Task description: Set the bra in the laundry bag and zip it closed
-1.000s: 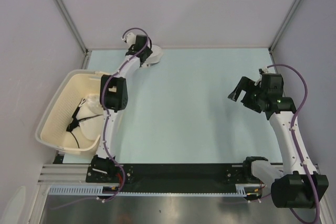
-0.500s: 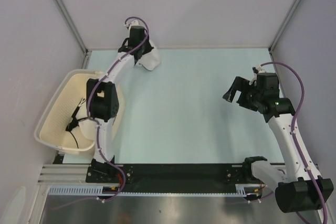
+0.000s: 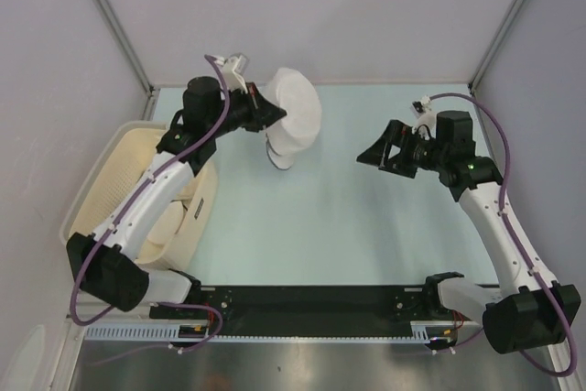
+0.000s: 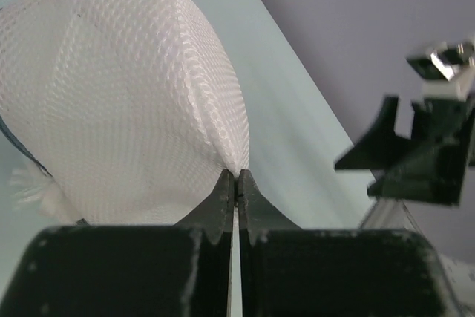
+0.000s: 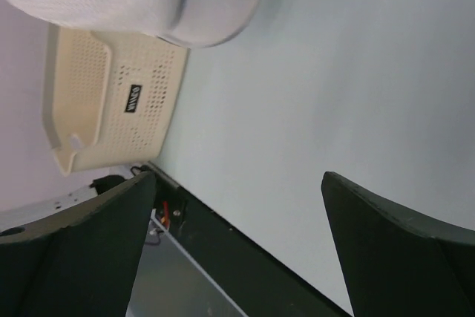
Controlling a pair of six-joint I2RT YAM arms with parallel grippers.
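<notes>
Although the table [image 3: 366,226] gives room and the cream basket [image 3: 209,194] sits at its left edge, the laundry bag [image 3: 295,116] hangs in the air over the table's middle. Only a sliver of its mesh is held in the left gripper [image 4: 236,183], whose fingers are pressed together on it. That thin pinch may slip and drop the bag. The right gripper [image 3: 383,151], fingers wide apart and holding nothing, could misjudge a swinging bag. The bra is not visible.

Cream slotted basket [image 3: 108,160] at L edge of pale green table [image 3: 366,226]; black strip [image 3: 320,302] along near edge.
</notes>
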